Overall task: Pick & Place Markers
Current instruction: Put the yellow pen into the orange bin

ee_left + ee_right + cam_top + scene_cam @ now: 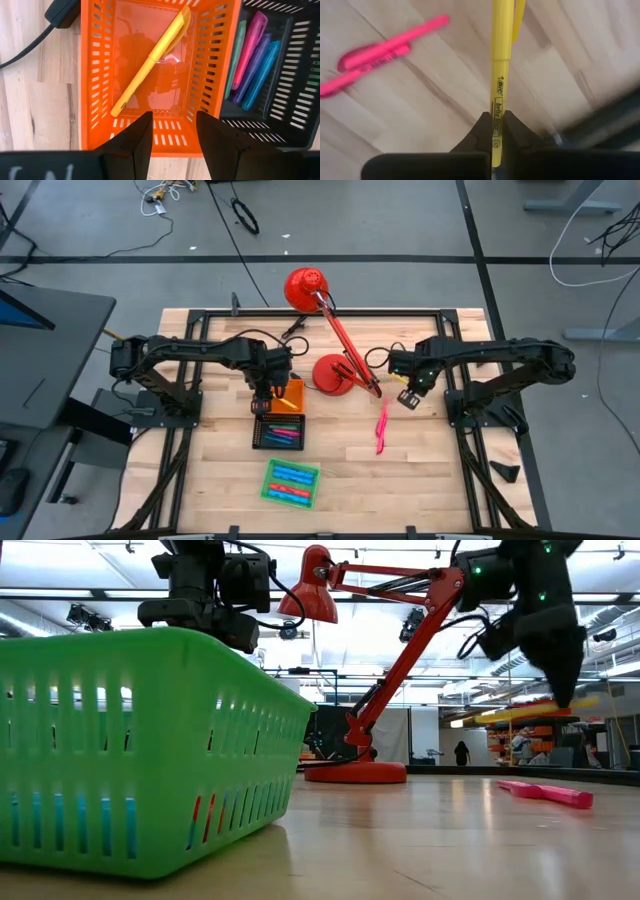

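Note:
My right gripper hangs above the table right of the red lamp's base, shut on a yellow marker. Below it, two pink markers lie flat on the wood, also seen in the right wrist view. My left gripper stands open above the orange tray, touching nothing. A second yellow marker lies slantwise on that tray's floor. The black tray beside it holds several markers in pink, purple, blue and green. My right gripper pinches the yellow marker's printed barrel between its two fingers, which lie across it. The fingers come from above, pointing down. The marker is lifted clear of the table, and its long part with the clip end reaches out past the fingertips.
A red desk lamp stands at the table's far middle, its base between the two arms. A green tray with blue and red markers sits near the front edge. Bare wood lies around the pink markers.

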